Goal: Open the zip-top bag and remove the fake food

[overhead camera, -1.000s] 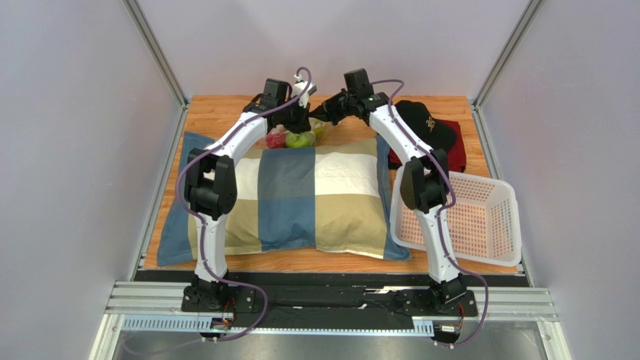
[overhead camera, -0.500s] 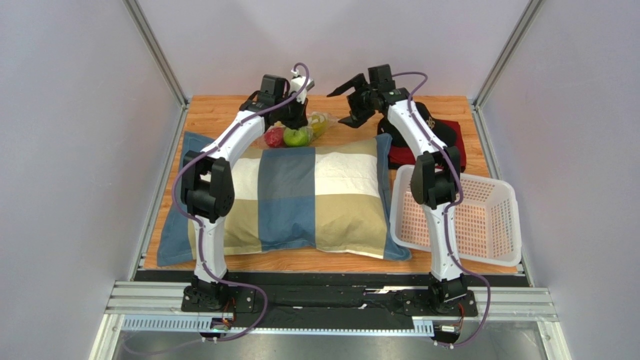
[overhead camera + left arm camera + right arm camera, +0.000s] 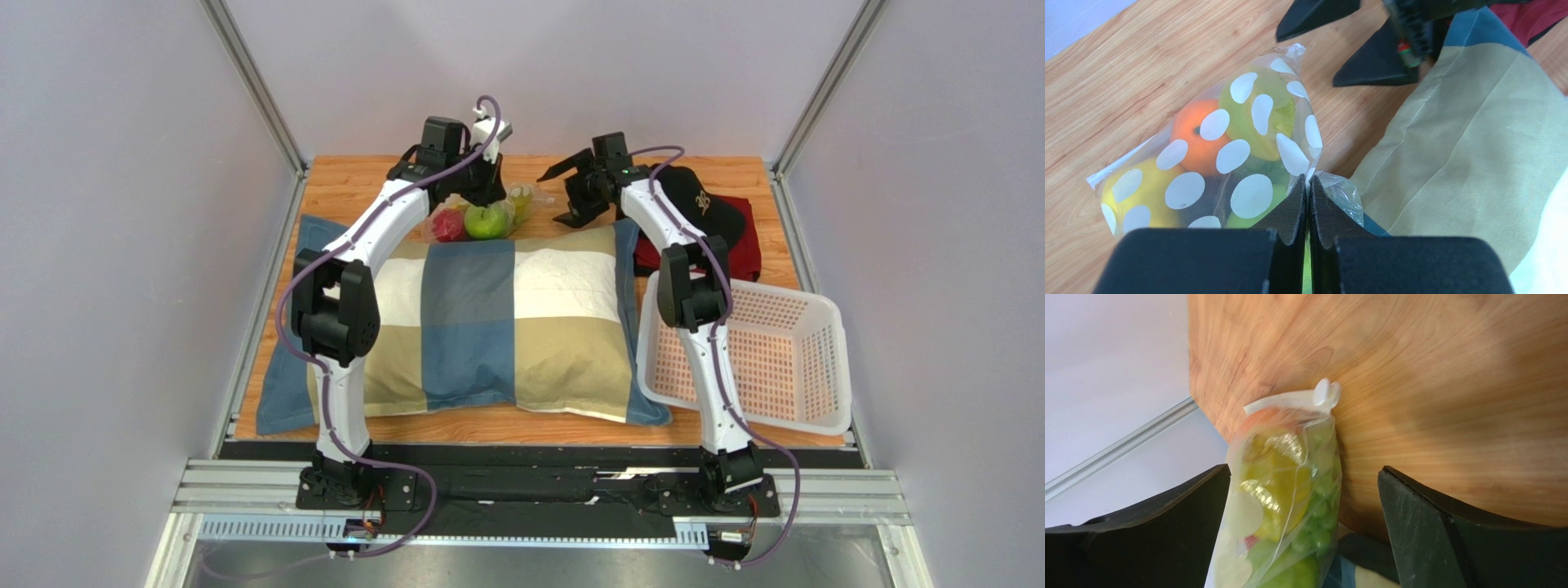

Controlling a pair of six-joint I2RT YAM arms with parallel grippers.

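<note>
Over wooden tabletop (image 3: 1137,73), left hand (image 3: 1308,184) pinches white-dotted clear bag (image 3: 1254,196) of fruit (image 3: 1189,153); right hand (image 3: 1303,471) gapes wide.

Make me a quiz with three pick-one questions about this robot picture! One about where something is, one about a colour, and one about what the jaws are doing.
1. Where is the white basket?
A. Beside the pillow, on its right.
B. On top of the pillow.
C. Hanging from an arm.

2. What colour are the dots on the zip-top bag?
A. Blue.
B. Black.
C. White.

3. What are the left jaws doing?
A. Standing wide open.
B. Pinched shut on the bag's plastic.
C. Holding a cap.

Answers:
1 A: the top view shows it next to the pillow's right edge.
2 C: the left wrist view shows white ovals on clear plastic.
3 B: their tips meet with the bag's plastic caught between them.
</note>
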